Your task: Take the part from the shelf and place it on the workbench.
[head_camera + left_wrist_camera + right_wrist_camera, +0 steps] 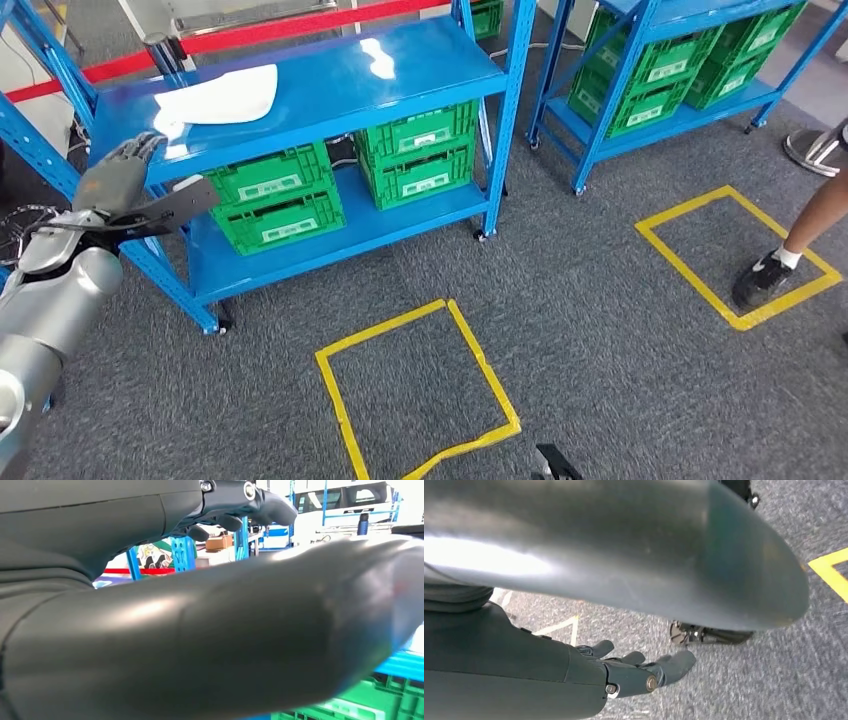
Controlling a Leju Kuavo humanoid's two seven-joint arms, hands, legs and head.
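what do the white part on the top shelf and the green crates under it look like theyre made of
White part: looks like thin moulded plastic or sheet, smooth and matte, with a curved edge; the material is uncertain. Green crates: likely rigid injection-moulded plastic, shown by the ribbed, slotted walls and even colour. Shelf: painted metal, glossy blue with bright glare.

I see the white part, flat curved sheet, lying on the blue shelf top deck, left side, near front edge

No readable text; white labels on green crates too small to read.
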